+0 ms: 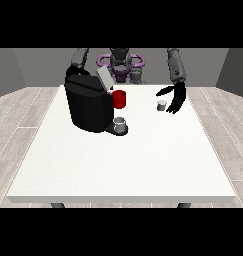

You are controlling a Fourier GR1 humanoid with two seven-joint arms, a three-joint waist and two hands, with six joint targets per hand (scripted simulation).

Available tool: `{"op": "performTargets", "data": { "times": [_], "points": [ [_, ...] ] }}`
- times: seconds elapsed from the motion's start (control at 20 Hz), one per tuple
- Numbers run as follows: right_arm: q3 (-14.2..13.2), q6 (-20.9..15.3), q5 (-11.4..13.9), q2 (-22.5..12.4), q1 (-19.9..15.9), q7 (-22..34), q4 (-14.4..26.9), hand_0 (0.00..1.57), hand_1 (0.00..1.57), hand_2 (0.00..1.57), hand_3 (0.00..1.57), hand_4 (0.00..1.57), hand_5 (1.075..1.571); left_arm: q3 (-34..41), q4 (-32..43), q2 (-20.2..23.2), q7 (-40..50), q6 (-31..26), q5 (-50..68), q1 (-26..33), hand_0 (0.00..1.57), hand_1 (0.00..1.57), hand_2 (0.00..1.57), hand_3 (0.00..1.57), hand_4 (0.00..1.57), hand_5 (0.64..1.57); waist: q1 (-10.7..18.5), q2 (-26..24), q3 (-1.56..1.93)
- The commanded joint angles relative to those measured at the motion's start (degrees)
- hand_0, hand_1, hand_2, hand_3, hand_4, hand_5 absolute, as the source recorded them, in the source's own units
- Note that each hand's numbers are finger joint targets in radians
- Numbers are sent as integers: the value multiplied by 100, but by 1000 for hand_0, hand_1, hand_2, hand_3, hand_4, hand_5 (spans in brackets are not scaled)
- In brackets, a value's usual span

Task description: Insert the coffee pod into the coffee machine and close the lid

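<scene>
A black coffee machine [88, 104] stands on the white table [123, 165] at the view's left, its grey lid [104, 78] tilted up and open. A small white coffee pod [162, 104] sits on the table to the right of it. The hand at the view's right [175, 98] hangs just beside the pod, on its right, with its fingers spread and relaxed, holding nothing. The other arm [79, 59] reaches down behind the machine, which hides its hand.
A red cup [119, 99] stands just to the right of the machine, further back than its drip tray. A small grey cup [120, 124] rests on the machine's drip tray. The table's near half is bare white surface.
</scene>
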Motion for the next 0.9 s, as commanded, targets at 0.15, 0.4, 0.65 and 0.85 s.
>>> {"op": "performTargets", "data": {
  "times": [0.15,0.4,0.65,0.85],
  "points": [
    [10,-66,33,34,-290,155,88,0,0,0,0,453,1571,-152,533,174,-310,262,-575,-407,536,536,692,440,0,1571,-68,196,0],
    [144,-177,171,129,-20,139,48,0,0,0,0,527,1571,-217,795,84,-603,770,-934,-259,695,695,831,592,0,1571,-44,7,-1],
    [-122,107,-175,-42,-43,-43,-15,0,0,0,0,513,1571,39,1112,47,-935,1292,-957,-461,837,837,974,737,391,1571,-179,194,-1],
    [56,-9,-136,55,-19,-27,49,0,0,0,0,514,1571,-179,1160,-119,-716,1649,-1343,-596,971,971,1086,863,323,1571,-185,102,0]
  ]
}}
